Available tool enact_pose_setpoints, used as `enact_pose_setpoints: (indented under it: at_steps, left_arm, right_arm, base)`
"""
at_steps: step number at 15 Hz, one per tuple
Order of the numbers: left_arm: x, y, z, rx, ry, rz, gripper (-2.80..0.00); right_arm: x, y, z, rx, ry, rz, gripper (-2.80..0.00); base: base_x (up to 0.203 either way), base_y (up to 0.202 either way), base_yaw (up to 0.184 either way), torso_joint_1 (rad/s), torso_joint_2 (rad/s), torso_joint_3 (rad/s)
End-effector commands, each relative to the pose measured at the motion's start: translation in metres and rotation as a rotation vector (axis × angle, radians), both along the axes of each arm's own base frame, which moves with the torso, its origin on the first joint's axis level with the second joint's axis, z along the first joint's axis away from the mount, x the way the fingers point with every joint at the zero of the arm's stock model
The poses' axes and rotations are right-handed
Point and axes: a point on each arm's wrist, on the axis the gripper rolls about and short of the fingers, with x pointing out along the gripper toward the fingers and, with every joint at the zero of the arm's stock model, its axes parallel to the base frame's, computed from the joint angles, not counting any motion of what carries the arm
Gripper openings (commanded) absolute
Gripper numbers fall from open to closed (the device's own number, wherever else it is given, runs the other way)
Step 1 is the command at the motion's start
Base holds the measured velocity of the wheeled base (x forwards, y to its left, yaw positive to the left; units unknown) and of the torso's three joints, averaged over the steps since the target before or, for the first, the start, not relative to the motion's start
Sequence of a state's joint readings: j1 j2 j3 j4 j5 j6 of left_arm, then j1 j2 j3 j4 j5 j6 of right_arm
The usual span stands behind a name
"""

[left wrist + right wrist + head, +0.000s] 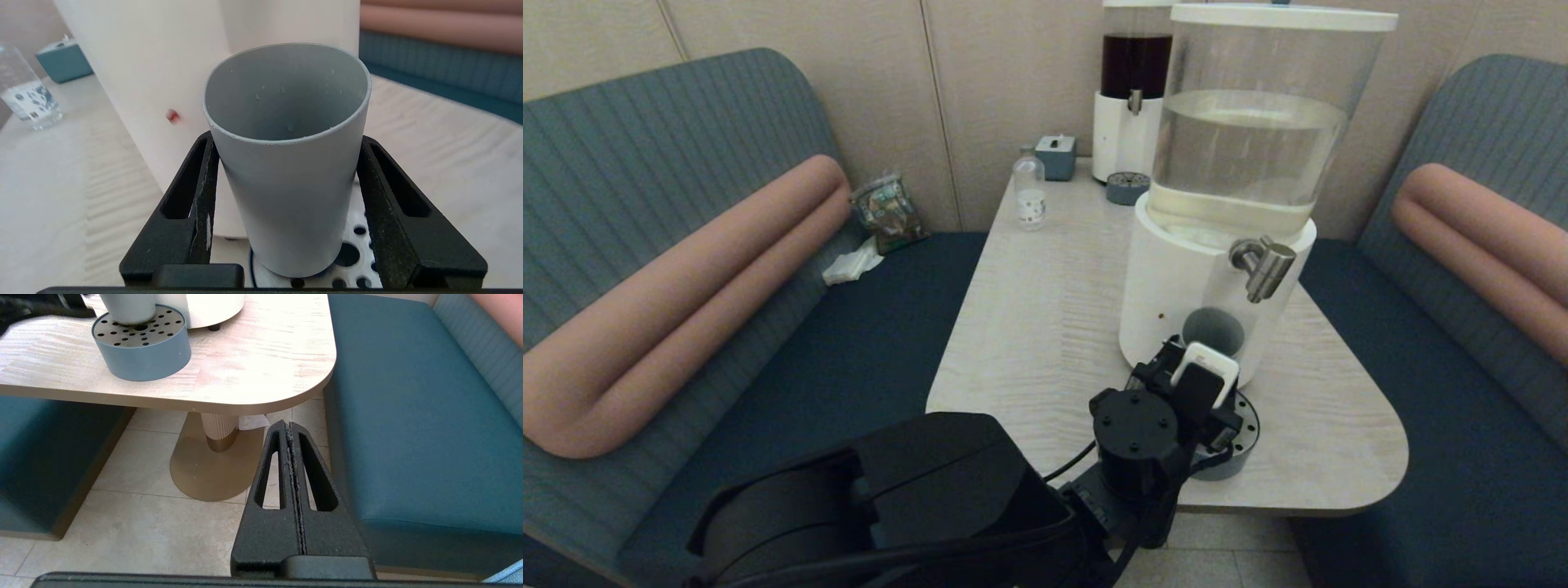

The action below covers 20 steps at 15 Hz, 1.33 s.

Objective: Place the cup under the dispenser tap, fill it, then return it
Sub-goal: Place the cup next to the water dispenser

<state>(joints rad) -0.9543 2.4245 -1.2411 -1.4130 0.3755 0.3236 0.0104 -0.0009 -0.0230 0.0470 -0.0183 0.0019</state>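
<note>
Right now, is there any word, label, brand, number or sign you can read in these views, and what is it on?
None can be read.
Small clear bottle: white label with dark print, too small and blurred to read in the head and left wrist views.
Packet on the bench: printed pattern, no legible words.
Cup, held in the left gripper: plain, no marking.

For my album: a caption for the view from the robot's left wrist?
Left pincer shut on the empty cup, standing on the drip tray.

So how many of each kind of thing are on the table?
Drink dispensers: 2
Drip trays: 2
Cups: 1
Small bottles: 1
Little blue boxes: 1
Total: 7
</note>
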Motion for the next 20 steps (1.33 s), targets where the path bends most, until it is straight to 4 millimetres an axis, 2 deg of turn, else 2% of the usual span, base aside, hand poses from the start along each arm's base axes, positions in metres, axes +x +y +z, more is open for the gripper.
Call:
enact_pose_setpoints:
  at_steps: [1,8,20]
  left_arm:
    - [-0.002,0.004,0.013,-0.023,-0.018,0.007,-2.80]
    - [-0.022,0.022,0.029,-0.014,-0.020,0.040,-2.80]
    - [-0.037,0.058,0.030,0.019,0.006,0.113,-2.80]
  right_arm:
    - [0.000,0.000,0.000,0.000,-0.002,0.000,-2.80]
    - [0.000,0.000,0.000,0.000,0.000,0.000,-2.80]
    - [0.000,0.000,0.000,0.000,-0.002,0.000,-2.80]
  base:
    - [0.000,0.000,0.000,0.000,0.00,0.000]
    - [0.000,0.000,0.000,0.000,0.00,0.000]
    - [0.000,0.000,0.000,0.000,0.00,0.000]
